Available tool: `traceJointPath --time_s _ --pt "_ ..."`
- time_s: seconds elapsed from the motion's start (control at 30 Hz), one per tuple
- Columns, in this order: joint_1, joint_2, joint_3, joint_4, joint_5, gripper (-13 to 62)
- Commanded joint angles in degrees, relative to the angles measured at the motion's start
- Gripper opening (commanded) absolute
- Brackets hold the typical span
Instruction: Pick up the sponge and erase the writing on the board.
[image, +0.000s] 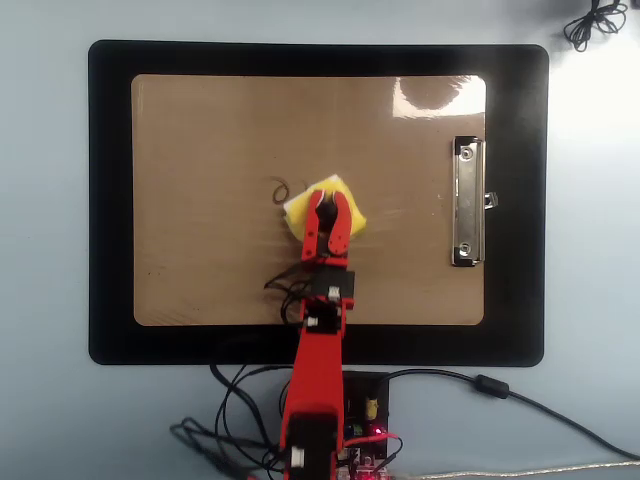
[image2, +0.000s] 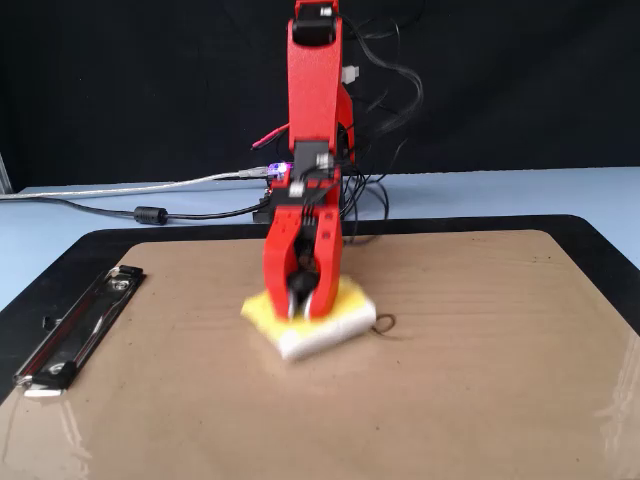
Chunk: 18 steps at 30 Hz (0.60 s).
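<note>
The yellow sponge (image: 326, 189) lies flat on the tan board (image: 200, 140) near its middle; in the fixed view it shows a whitish side (image2: 320, 338). My red gripper (image: 329, 203) comes down on it from above, jaws closed on the sponge (image2: 302, 310). A short dark stroke of writing (image: 281, 190) shows just left of the sponge in the overhead view, and as a small loop to its right in the fixed view (image2: 384, 323). The rest of the writing is hidden under the sponge.
The board lies on a larger black mat (image: 110, 200). Its silver clip (image: 467, 200) sits at the right in the overhead view and at the left in the fixed view (image2: 80, 325). Cables and the arm's base (image: 360, 410) lie below the mat.
</note>
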Motion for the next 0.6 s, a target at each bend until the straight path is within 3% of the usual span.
traceJointPath --time_s 0.0,0.1,0.27,0.33,0.47,0.57 --pt "-0.35 15.47 10.11 0.88 -0.97 -8.0" --pt "-0.35 14.68 8.35 1.93 -0.88 -8.0" --pt "0.44 -12.39 -20.04 1.76 -0.97 -8.0" --pt "0.44 -11.6 -18.81 1.93 -0.97 -8.0" --pt "0.35 9.58 5.19 2.02 -1.05 -8.0" --pt "0.18 4.75 0.53 1.93 -1.23 -8.0"
